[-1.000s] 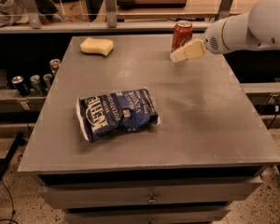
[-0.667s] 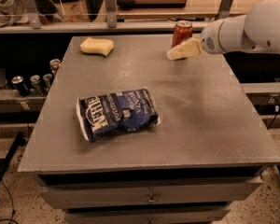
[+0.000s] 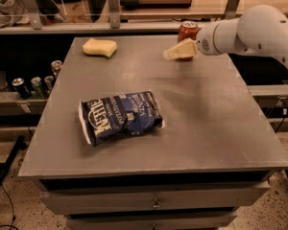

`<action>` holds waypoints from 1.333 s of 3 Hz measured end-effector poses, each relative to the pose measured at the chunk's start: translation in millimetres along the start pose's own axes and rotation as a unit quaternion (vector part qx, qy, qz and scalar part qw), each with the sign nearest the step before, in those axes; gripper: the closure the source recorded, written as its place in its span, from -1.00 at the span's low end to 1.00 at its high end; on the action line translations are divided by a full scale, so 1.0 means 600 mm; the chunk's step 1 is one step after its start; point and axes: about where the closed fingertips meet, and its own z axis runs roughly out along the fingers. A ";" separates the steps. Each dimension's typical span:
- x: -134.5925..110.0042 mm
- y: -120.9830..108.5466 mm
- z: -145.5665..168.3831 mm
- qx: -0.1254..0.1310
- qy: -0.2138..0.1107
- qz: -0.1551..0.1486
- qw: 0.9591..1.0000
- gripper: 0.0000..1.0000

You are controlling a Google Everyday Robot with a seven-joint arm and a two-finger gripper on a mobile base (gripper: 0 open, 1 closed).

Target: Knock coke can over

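Fingers point(image 3: 178, 50) of my gripper point(image 3: 167, 55) wide open, though seen from here as one pale wedge, hanging just in front of the coke can point(image 3: 187, 30), which stands upright near the table's point(image 3: 221, 128) far edge. Can likely light, rigid, slick-walled. No grasp needed, I judge: a sideways push high on its wall should tip it.

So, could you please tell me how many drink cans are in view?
5: the coke can stands at the table's far edge, just behind the gripper; four cans sit on the low shelf left of the table. Others may be hidden.
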 end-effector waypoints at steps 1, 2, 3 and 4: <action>0.002 0.001 0.023 0.000 0.003 0.000 1.000 -1.00; 0.007 -0.001 0.046 0.004 0.006 0.005 1.000 -1.00; 0.012 -0.007 0.060 0.006 0.000 0.016 1.000 -1.00; 0.013 -0.013 0.072 0.008 -0.006 0.024 1.000 -1.00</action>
